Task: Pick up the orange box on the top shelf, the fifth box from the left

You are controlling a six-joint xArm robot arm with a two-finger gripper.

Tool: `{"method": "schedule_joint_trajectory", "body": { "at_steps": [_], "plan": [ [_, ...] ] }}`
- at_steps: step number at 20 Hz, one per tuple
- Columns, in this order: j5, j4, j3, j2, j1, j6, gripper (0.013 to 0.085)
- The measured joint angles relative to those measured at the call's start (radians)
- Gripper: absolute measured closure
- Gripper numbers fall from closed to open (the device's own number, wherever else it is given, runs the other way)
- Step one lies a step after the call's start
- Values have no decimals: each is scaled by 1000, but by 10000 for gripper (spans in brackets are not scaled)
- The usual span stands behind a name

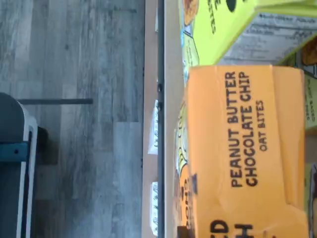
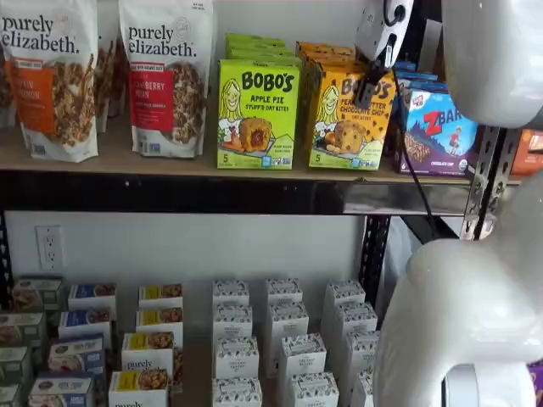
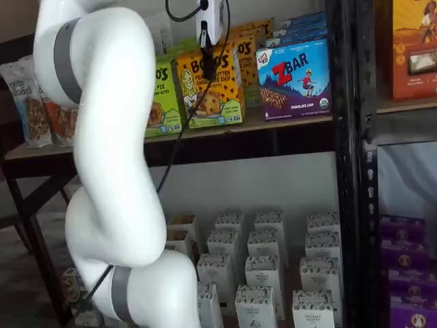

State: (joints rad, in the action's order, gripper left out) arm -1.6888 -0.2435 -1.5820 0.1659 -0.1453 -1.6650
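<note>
Reaching in from the front, the white arm (image 3: 109,137) fills the near space in both shelf views. Its gripper (image 2: 372,89) hangs over the orange box (image 2: 348,119), black fingers gripping the box's top from front to back. That box stands upright on the top shelf (image 2: 170,165), just beside the lime-green Bobo's box (image 2: 257,114) and the ZBar box (image 2: 441,131). Behind it, more orange cartons (image 3: 256,31) line up toward the wall
</note>
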Motion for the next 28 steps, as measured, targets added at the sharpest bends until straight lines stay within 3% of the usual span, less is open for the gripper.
{"method": "schedule_joint_trajectory", "body": {
  "at_steps": [8, 28],
  "plan": [
    [-77, -8, 1, 53, -8, 6, 650],
    [-193, 16, 151, 258, 7, 28, 650]
  ]
}}
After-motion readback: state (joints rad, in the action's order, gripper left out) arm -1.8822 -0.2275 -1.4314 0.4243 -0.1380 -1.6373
